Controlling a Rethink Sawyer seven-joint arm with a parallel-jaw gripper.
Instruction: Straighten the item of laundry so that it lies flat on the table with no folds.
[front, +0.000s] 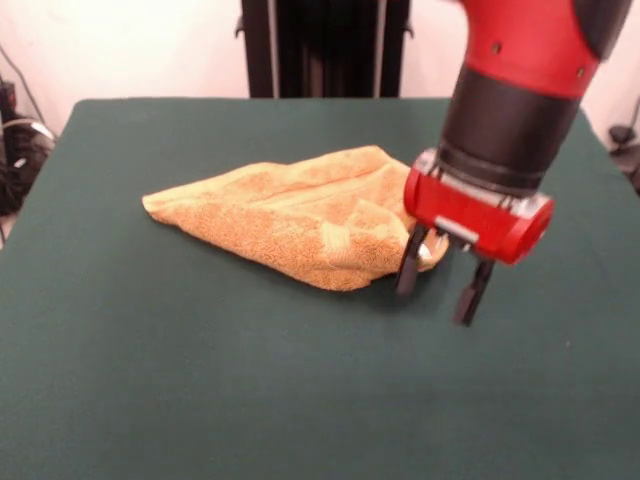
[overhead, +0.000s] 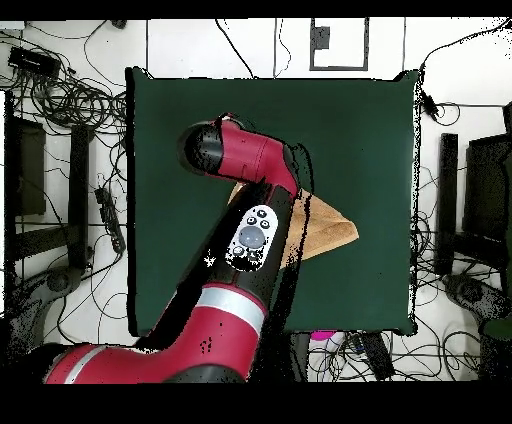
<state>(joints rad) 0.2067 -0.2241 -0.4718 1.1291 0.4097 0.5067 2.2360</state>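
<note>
On the green surface (front: 150, 380) the towel (front: 290, 215) lies folded and bunched; the open hand (front: 441, 283) hovers at its edge, holding nothing.

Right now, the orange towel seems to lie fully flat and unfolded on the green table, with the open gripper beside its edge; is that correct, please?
Not quite. The front view shows the towel folded and bunched into a rumpled wedge, not flat. The rest holds: it lies on the green table, and the gripper is open at the towel's edge.
</note>
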